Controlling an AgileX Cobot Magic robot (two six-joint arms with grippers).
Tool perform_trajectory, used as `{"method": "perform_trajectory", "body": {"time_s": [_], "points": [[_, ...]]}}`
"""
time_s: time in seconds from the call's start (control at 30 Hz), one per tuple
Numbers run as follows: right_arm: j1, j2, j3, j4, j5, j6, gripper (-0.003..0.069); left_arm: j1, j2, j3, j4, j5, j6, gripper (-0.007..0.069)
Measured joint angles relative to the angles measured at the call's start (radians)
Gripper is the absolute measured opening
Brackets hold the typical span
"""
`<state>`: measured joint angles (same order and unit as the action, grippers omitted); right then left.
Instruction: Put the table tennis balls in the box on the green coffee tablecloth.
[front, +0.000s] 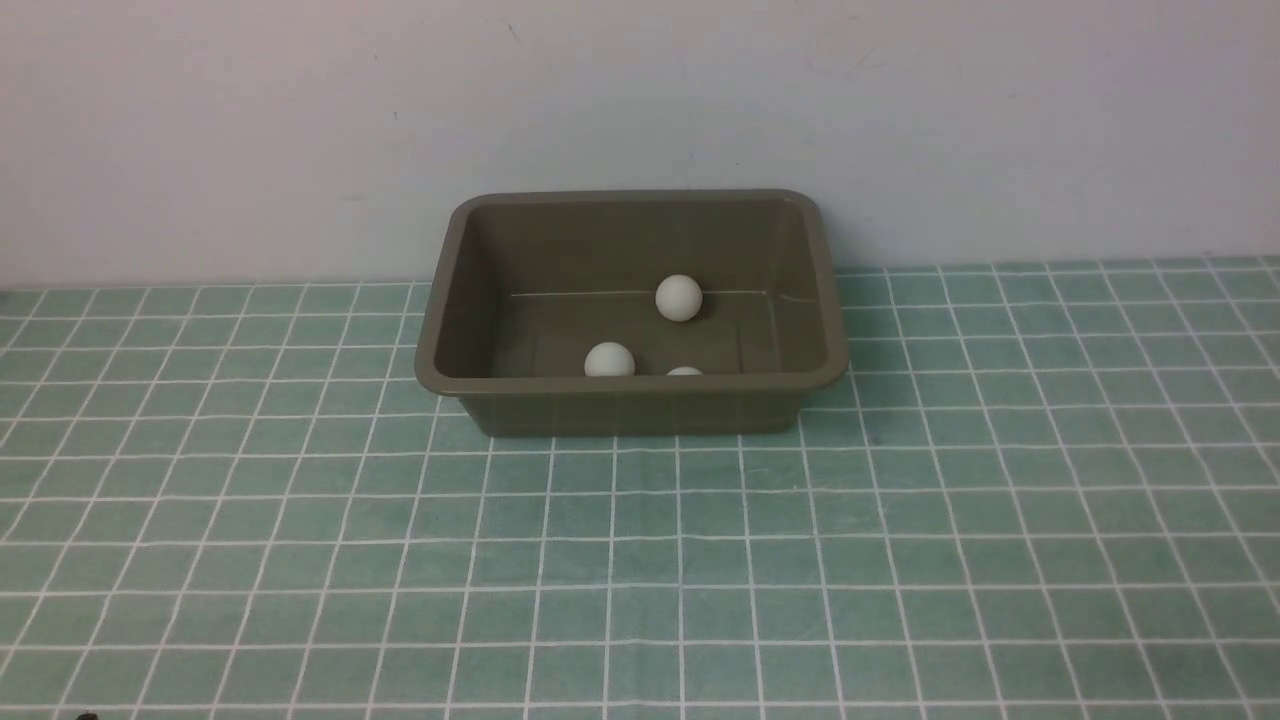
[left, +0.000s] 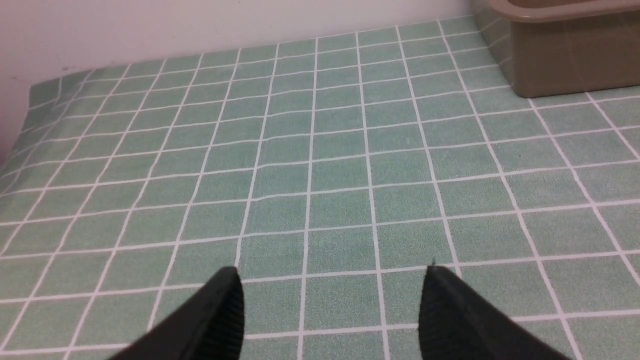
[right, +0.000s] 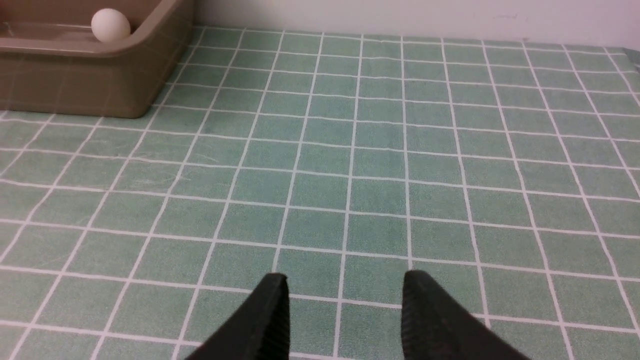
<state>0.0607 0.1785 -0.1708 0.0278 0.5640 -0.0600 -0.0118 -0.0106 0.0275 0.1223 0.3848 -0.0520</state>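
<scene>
The olive-brown box (front: 630, 405) stands on the green coffee tablecloth (front: 640, 560) near the back wall. Three white table tennis balls lie inside it: one at the far side (front: 679, 297), one near the front wall (front: 609, 360), and one mostly hidden behind the front rim (front: 684, 371). Neither arm shows in the front view. My left gripper (left: 332, 280) is open and empty over bare cloth, with a corner of the box (left: 565, 55) far ahead. My right gripper (right: 345, 285) is open and empty over bare cloth; the box (right: 90, 75) and one ball (right: 110, 25) show far ahead.
A plain pale wall (front: 640, 100) rises right behind the box. The cloth's far left edge (left: 30, 95) shows in the left wrist view.
</scene>
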Motion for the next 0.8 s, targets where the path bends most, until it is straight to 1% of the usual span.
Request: {"method": "perform_trajectory", "body": {"time_s": [0.17,0.37,0.5,0.57,0.63,0.73,0.8], "points": [[0.048,0.000,0.000,0.000,0.000,0.000,0.0293,0.000,0.000,0.000,0.000,0.000,0.000,0.0426],[0.063,-0.002,0.001,-0.003,-0.005,0.000,0.0293,0.000,0.000,0.000,0.000,0.000,0.000,0.0426],[0.063,-0.034,0.030,-0.002,-0.069,0.000,0.0293,0.000,0.000,0.000,0.000,0.000,0.000,0.0426],[0.063,-0.102,0.090,0.000,-0.171,0.000,0.0293,0.000,0.000,0.000,0.000,0.000,0.000,0.0426],[0.063,-0.153,0.134,-0.002,-0.208,0.000,0.0293,0.000,0.000,0.000,0.000,0.000,0.000,0.0426],[0.056,-0.185,0.168,-0.002,-0.208,-0.001,0.0293,0.000,0.000,0.000,0.000,0.000,0.000,0.0426],[0.050,-0.188,0.181,-0.002,-0.173,-0.011,0.0293,0.000,0.000,0.000,0.000,0.000,0.000,0.0426]]}}
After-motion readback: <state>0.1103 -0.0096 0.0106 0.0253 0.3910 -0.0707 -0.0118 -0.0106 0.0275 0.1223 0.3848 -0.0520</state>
